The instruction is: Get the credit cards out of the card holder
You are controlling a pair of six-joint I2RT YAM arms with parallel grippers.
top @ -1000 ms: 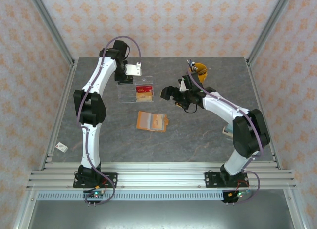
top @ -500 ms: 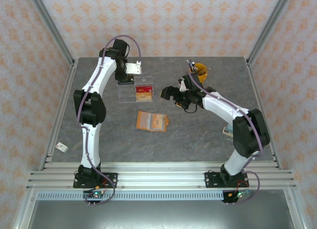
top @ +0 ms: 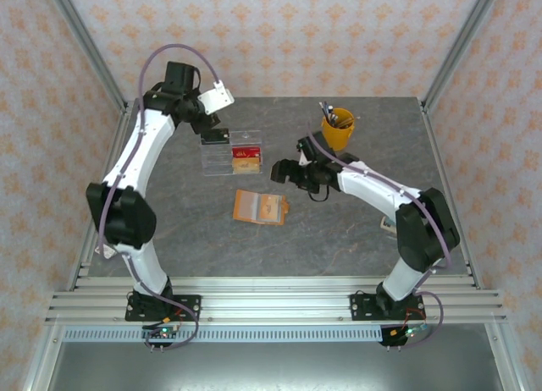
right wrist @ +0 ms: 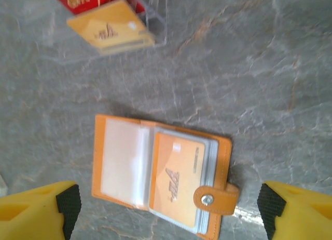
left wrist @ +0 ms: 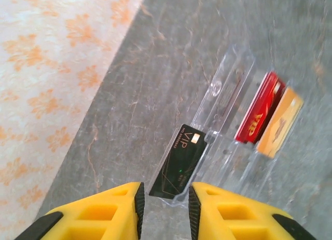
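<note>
Above the grey marbled table (top: 339, 230) (flowered wallpaper (top: 279, 35) behind), left end effector (left wrist: 163, 198) and right end effector (right wrist: 168, 201) both gape empty.

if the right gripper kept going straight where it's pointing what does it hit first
The open card holder lying on the table. In the wrist view it sits ahead of the right gripper, centred between its spread fingers, so contact would probably land on the orange card inside. How far off is unclear.

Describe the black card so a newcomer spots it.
On the far half of the table, left of centre, stands a clear acrylic tray. The black card leans in its end slot; unlike the red card and orange card in other slots, it alone is dark.
</note>
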